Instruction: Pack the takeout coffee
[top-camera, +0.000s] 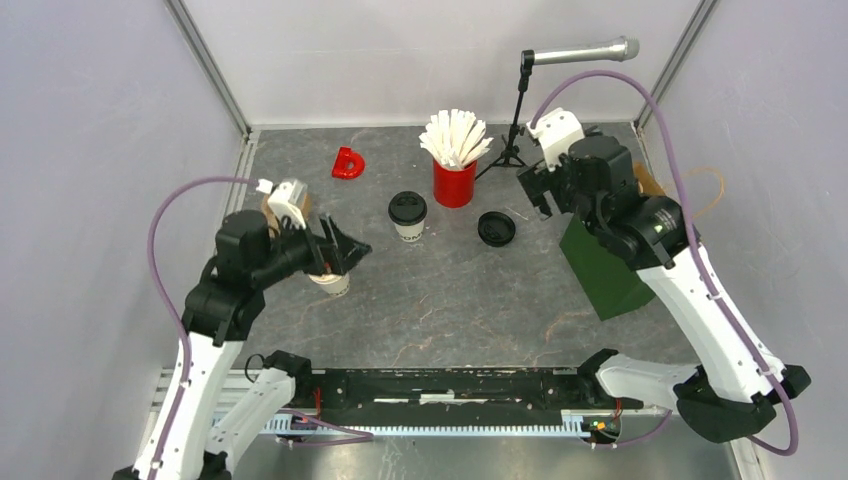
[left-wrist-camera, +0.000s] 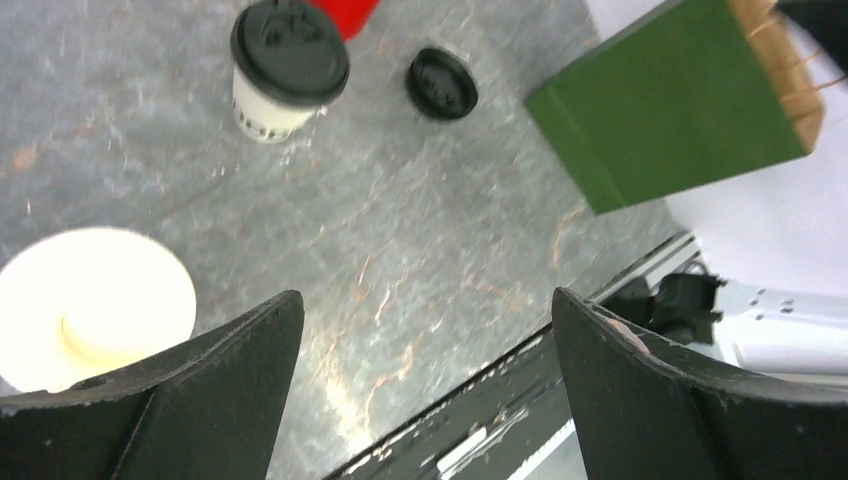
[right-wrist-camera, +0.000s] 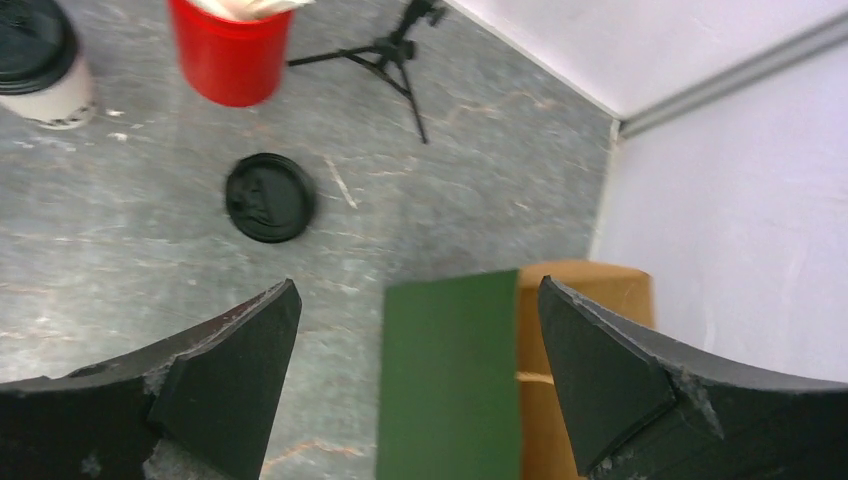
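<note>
Left fingers (left-wrist-camera: 200, 400), right fingers (right-wrist-camera: 215, 375): wide, empty

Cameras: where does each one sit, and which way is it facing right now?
Top external: above and behind the bases, looking down on the table; both arms show.
Left wrist: on the left arm, facing down past the open left gripper at the unlidded cup.
Right wrist: on the right arm, facing down past the open right gripper at the green bag.
Shared: both wrist views show the loose lid and the lidded cup.
</note>
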